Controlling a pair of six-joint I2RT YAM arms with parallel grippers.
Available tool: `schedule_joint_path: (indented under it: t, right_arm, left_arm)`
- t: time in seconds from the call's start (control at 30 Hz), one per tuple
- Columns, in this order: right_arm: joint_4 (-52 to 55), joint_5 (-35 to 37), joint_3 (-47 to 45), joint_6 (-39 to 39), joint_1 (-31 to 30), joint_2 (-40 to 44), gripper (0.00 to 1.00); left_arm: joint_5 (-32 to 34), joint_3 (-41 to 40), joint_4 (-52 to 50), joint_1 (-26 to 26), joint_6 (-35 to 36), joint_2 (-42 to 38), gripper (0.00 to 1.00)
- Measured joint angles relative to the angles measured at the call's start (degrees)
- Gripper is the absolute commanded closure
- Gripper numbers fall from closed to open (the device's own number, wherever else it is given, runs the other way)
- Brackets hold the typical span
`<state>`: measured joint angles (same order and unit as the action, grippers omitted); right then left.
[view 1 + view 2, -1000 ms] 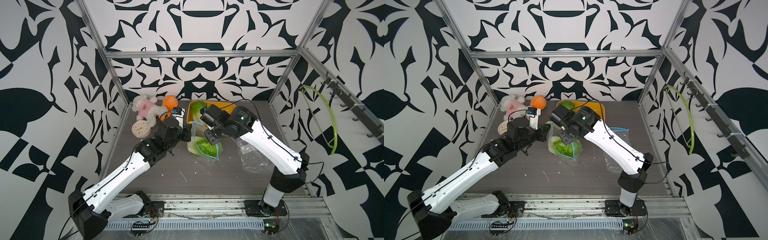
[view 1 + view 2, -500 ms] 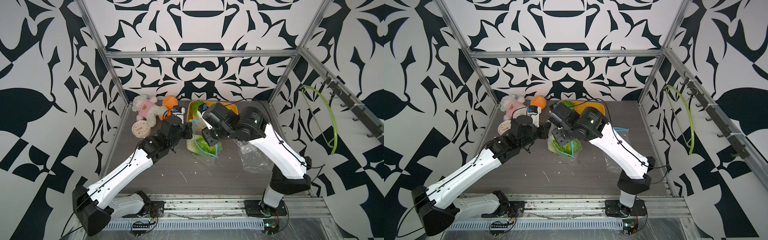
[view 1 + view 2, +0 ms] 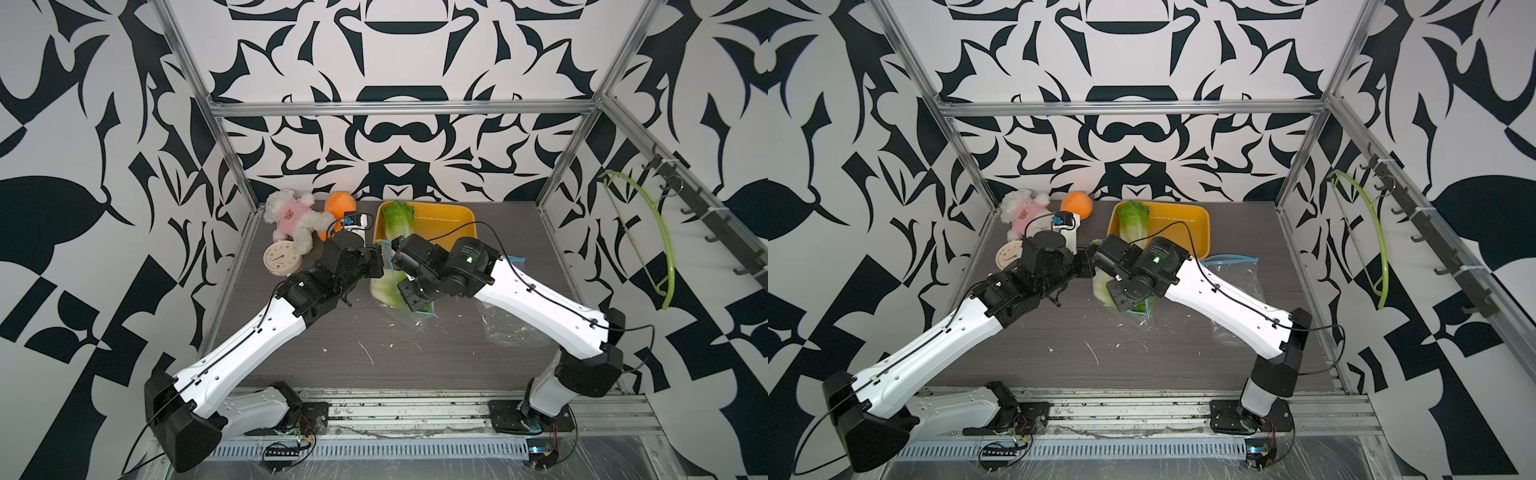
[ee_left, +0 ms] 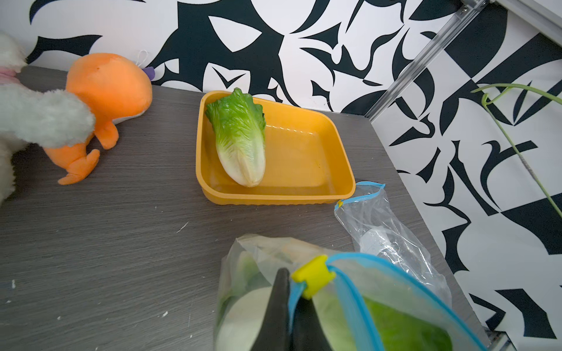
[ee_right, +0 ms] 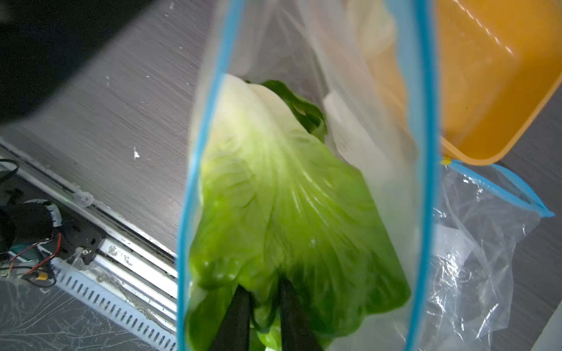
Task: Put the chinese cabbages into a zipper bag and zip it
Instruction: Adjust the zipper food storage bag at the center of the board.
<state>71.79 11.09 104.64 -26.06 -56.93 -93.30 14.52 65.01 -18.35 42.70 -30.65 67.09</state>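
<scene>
left fingers [image 4: 278, 304] clamp shut on the zipper bag [image 4: 243, 258] rim by the yellow slider [image 4: 313, 275]; right fingers [image 5: 240, 310] sit narrowly apart at the leafy end of a cabbage [image 5: 273, 197] inside, grip unclear, its long axis runs straight away from them, base deepest

— What encloses the space?
— Walls [image 3: 384, 50] in bold black-and-white swirls, with aluminium frame bars [image 3: 395, 109] at the corners and across the back.
— And underneath?
— A grey wood-grain table [image 3: 374, 361], flecked with pale crumbs, with a metal rail [image 3: 395, 409] along its near edge. Past its right edge a hook rack [image 3: 715, 220] carries a green hanger [image 3: 669, 270]. The light is even and bright.
</scene>
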Motion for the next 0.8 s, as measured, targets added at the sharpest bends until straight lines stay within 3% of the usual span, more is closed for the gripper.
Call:
schedule_joint_path:
  t: [0.37,0.6,0.8]
  right_arm:
    - [-9.4,-3.7,-8.9,3.1,9.4,0.2,0.85]
    - [-10.8,-8.0,-8.3,5.8,11.1,0.5,0.64]
    - [-10.9,-11.7,-3.6,10.4,11.2,3.7,0.52]
  left_arm:
    - [-2.6,0.0,-0.6,0.0,-0.4,-0.5,1.0]
    - [-4.7,0.0,-0.6,-0.5,-1.1,-0.5,1.0]
    - [-6.1,0.4,-0.9,-0.7,-1.0,-0.6,1.0]
